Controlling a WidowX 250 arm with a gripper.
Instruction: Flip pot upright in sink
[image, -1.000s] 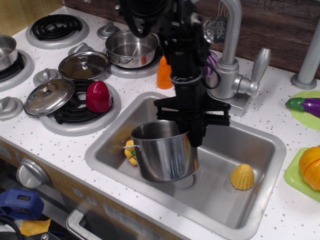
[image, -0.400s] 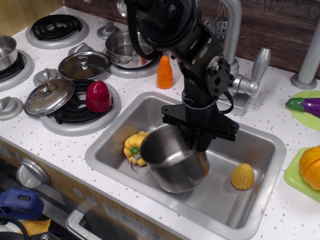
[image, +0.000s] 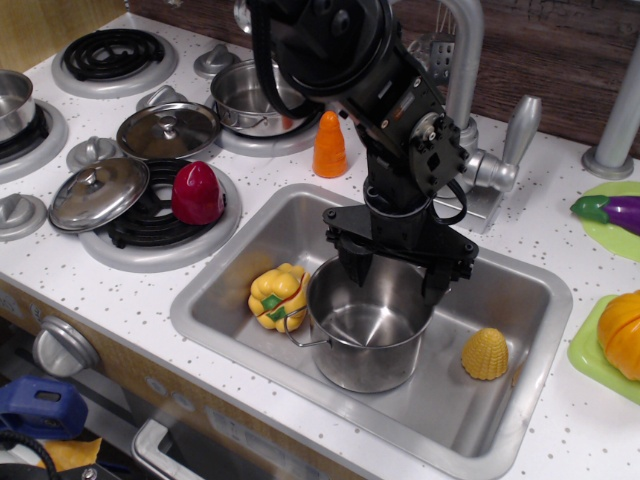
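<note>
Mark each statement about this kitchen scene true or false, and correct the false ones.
1. The tall shiny steel pot stands upright in the silver metal sink. True.
2. The black gripper is clamped shut on the pot's rim. False: its fingers are spread apart above the rim.
3. A yellow toy pepper lies in the sink beside the pot. True.
4. The yellow toy corn sits inside the pot. False: it lies on the sink floor, apart from the pot.
5. The orange cone-shaped toy carrot stands in the sink. False: it stands on the white speckled countertop behind the sink.
</note>
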